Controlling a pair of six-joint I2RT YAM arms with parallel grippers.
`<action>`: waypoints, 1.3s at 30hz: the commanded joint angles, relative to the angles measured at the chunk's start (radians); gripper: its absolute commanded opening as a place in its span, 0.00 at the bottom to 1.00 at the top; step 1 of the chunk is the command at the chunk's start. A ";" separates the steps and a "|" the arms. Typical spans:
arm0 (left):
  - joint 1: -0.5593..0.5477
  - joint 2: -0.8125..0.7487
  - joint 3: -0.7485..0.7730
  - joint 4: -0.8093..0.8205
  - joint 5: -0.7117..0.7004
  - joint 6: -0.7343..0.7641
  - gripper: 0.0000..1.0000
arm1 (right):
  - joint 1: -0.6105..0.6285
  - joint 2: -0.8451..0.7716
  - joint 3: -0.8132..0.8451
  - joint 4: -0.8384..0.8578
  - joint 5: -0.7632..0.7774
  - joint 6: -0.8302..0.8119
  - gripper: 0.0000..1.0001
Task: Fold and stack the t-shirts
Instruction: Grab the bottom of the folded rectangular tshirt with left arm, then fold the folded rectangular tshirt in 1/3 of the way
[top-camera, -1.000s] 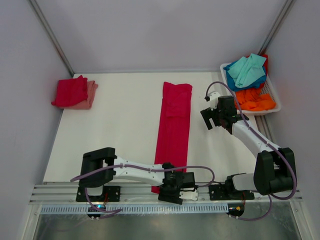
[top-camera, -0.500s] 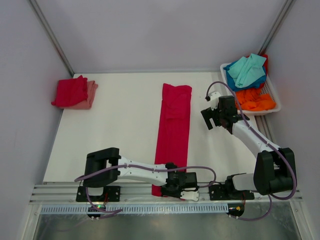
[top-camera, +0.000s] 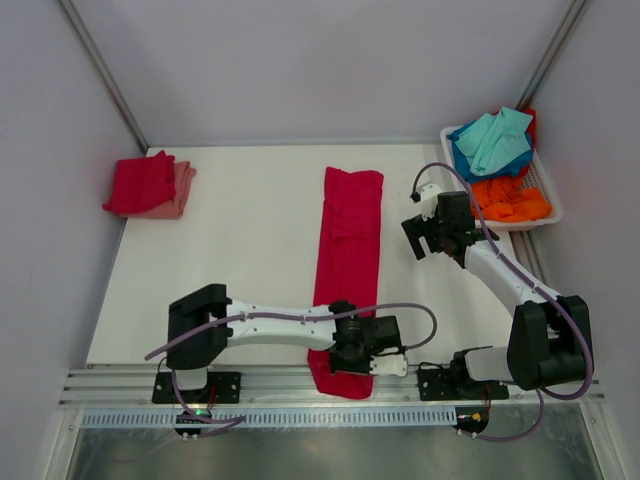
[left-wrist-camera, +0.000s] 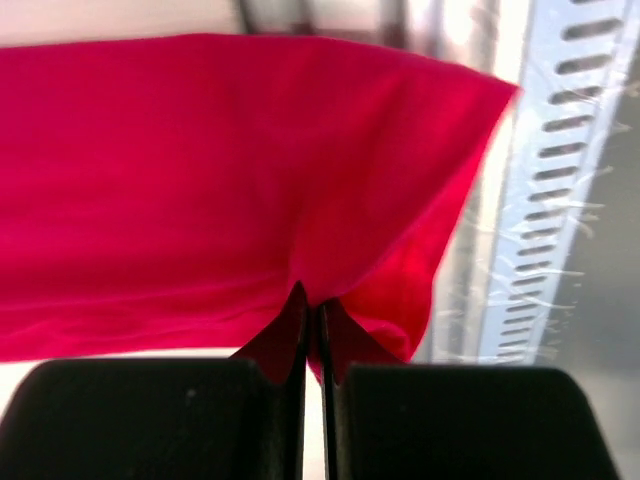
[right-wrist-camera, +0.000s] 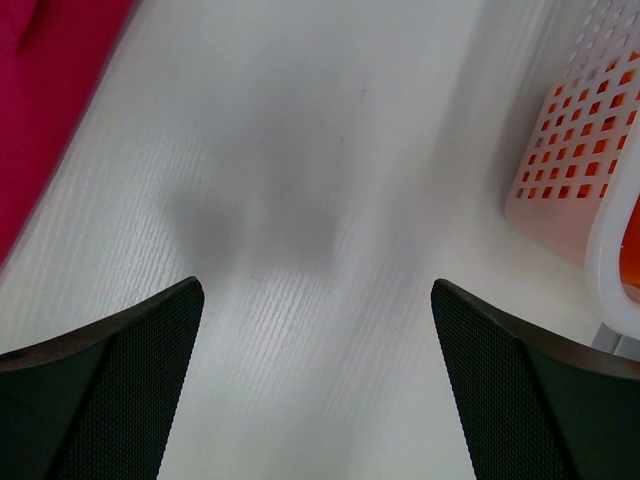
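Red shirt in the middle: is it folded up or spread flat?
Folded lengthwise: the red shirt is a long narrow strip, left tool pinching its near end.

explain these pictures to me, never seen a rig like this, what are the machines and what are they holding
These are two robot arms bolted at the near edge of a white table, each ending in a two-finger tool. The wide picture looks down from above and behind them. The other two come from a small camera on each wrist, looking past that arm's own tool. A long red shirt, folded into a strip, lies down the middle. The left tool is shut on its near end. The right tool is open and empty, hovering over bare table beside a white basket of teal, blue and orange shirts. At the far left sits a stack: a folded red shirt on a pink one.
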 joint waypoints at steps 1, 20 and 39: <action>0.066 -0.073 0.076 -0.041 0.000 0.044 0.00 | -0.006 -0.022 0.025 0.021 -0.012 0.014 0.99; 0.357 -0.023 0.308 -0.069 0.036 0.211 0.00 | -0.010 -0.025 0.029 0.009 -0.018 0.018 0.99; 0.578 0.351 0.653 -0.067 0.069 0.283 0.00 | -0.013 -0.035 0.043 -0.014 -0.091 0.024 0.99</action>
